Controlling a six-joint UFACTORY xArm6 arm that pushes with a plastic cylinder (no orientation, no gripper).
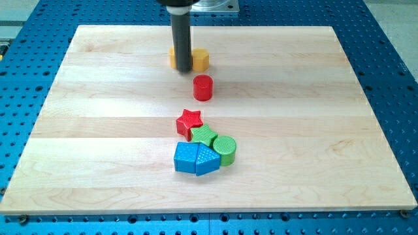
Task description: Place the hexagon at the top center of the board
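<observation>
A yellow-orange hexagon (198,59) lies near the view's top centre of the wooden board (98,130). My dark rod comes down from the view's top and my tip (183,70) rests against the hexagon's left side, covering part of it. A sliver of yellow (172,59) shows to the rod's left; I cannot tell whether it belongs to the hexagon or to another block.
A red cylinder (203,87) stands just below the hexagon. Lower, in a tight cluster, are a red star (189,121), a green block (204,136), a green cylinder (225,149), a blue block (185,158) and a blue pentagon-like block (207,160).
</observation>
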